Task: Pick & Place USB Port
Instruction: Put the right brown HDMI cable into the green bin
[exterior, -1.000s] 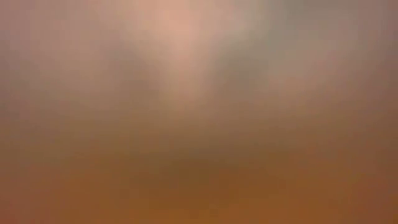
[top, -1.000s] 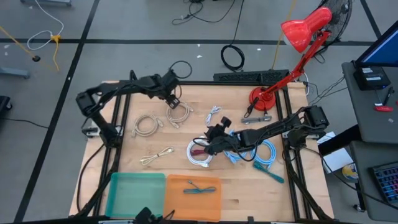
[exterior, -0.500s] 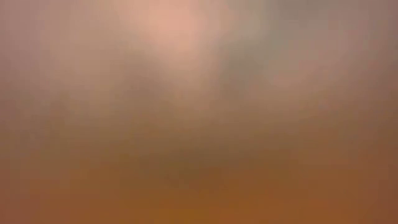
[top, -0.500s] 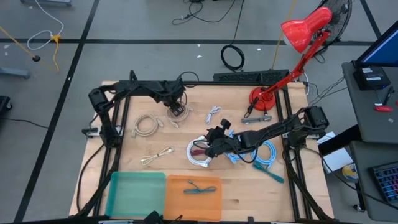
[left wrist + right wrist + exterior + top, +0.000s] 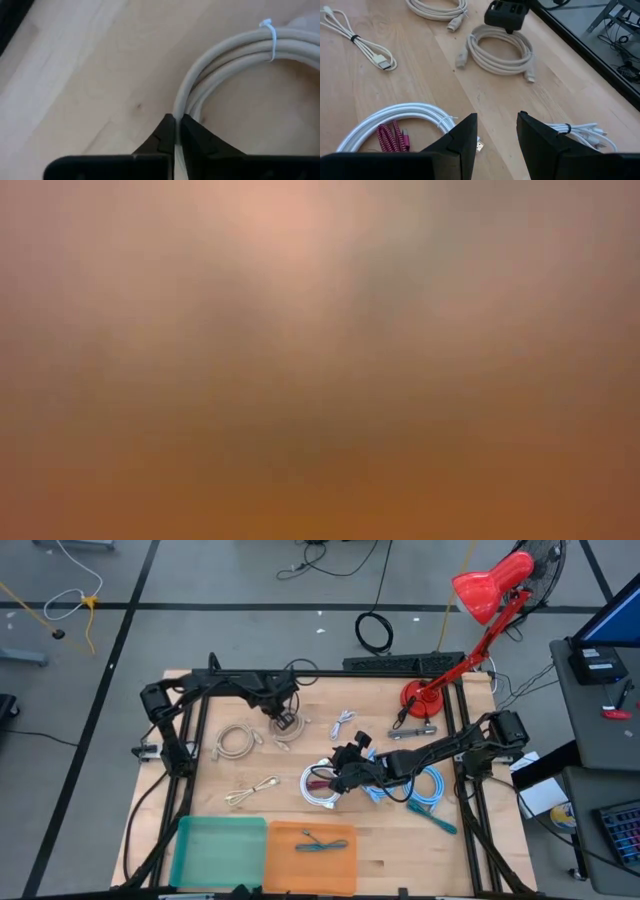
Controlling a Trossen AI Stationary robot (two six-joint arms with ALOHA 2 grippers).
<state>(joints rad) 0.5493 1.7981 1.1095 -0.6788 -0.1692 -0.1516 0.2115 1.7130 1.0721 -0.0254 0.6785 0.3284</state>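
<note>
Now left hand [image 5: 176, 131] pinching shut on beige cable coil [image 5: 235, 55], lying on tabletop [image 5: 85, 75] near far edge. Coil looking light, floppy, zip-tied; gripping bundled strands sensible. Right hand [image 5: 496, 131] hovering part open, empty, over white coil [image 5: 395, 117].

Table [image 5: 300, 765] pale wood; trays green [image 5: 218, 852] and orange [image 5: 310, 858]. Lamp [image 5: 478, 600] red. Cables: beige coil [image 5: 497, 50] under black left gripper [image 5: 176, 131], white coil [image 5: 405, 117], magenta braided [image 5: 390, 137], blue [image 5: 430, 790].
</note>
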